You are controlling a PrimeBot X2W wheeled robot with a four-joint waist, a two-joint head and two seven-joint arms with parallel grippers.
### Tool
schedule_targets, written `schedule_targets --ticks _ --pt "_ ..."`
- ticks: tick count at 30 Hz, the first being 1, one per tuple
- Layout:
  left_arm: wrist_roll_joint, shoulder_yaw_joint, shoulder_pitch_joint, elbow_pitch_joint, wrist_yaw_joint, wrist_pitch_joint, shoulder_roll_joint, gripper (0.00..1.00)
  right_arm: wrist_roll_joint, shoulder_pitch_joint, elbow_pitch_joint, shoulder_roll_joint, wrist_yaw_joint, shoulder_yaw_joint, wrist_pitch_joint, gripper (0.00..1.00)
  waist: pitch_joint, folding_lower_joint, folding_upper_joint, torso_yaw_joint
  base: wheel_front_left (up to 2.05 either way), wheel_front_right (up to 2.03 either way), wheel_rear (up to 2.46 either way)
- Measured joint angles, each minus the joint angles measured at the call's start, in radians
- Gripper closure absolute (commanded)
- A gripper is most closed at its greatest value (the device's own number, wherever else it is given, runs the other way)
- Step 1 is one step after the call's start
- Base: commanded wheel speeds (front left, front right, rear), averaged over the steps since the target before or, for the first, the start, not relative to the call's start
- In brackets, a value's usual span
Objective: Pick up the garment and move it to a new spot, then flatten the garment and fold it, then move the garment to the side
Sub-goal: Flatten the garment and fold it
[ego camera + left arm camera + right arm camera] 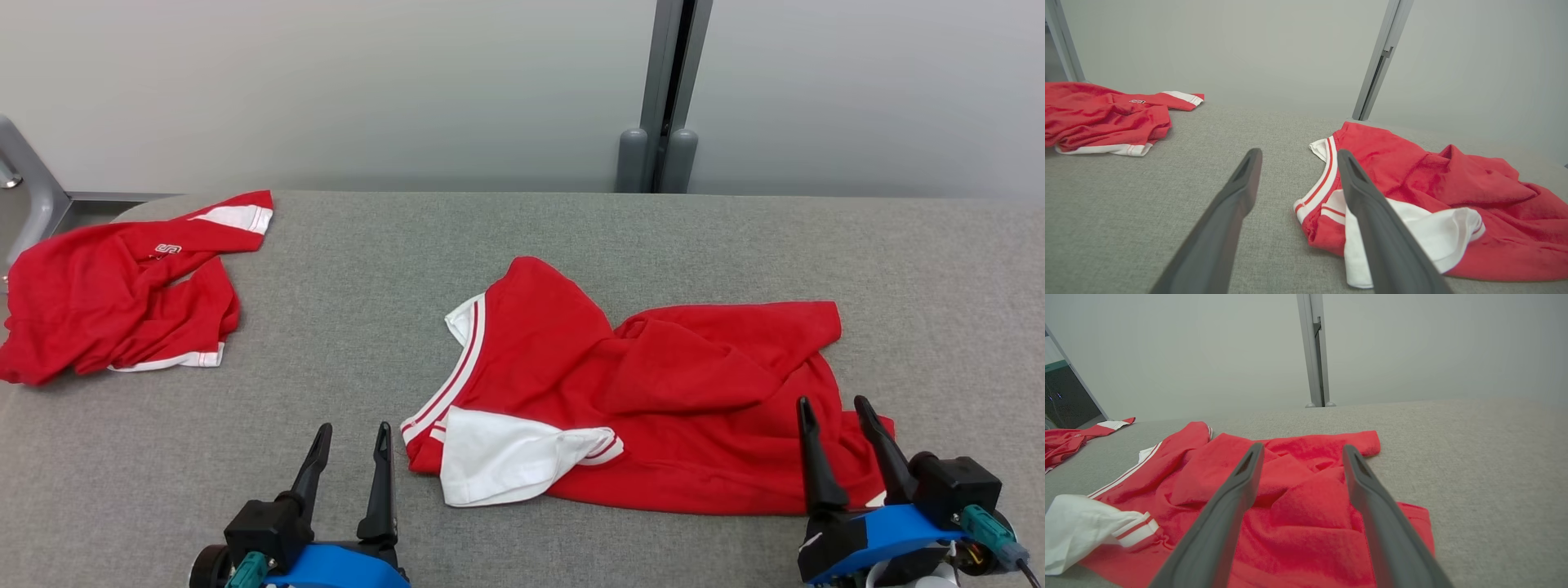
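- Red crumpled garment [653, 392] with one white sleeve and striped trim lies near the middle of the grey woven-fabric table [367, 269], towards the robot's right. Its body is bunched in folds and the white sleeve is turned out at the near edge.
- Left gripper [354, 429] hovers over bare table just beside the striped collar end, dark fingers spread wide with nothing between them.
- Right gripper [833, 402] is over the garment's near right corner, jaws equally wide and empty; whether it touches the cloth I cannot tell.
- Step in hand, as I judge it: the grasp before lifting or spreading, since nothing is flat or folded yet.
- Next move calls for each gripper to come down on an edge and close on the cloth, left at the striped trim, right at the hem corner.
- Count: two red garments, the second red heap [106, 302] lying well apart at the far left; two grippers, two fingers each.
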Motion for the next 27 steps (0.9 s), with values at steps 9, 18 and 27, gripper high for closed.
schedule_targets --ticks 9,18,27 --pt "-0.033 -0.076 0.000 0.071 -0.028 0.030 0.000 0.00 -0.007 -0.005 -0.002 0.000 0.000 0.008 0.000 0.00 0.020 0.0000 0.0000 -0.007 0.00 0.00 0.00" --pt "-0.173 -0.161 -0.027 0.156 -0.053 0.155 0.000 0.00 -0.011 -0.023 -0.002 0.000 0.000 0.014 0.000 0.00 0.055 0.0001 0.0001 -0.045 0.00 0.00 0.00" --pt "-0.304 -0.146 -0.086 0.245 -0.053 0.156 0.000 0.00 -0.056 -0.036 0.016 0.000 0.000 -0.041 0.000 0.00 0.076 0.0001 0.0001 -0.096 0.00 0.00 0.00"
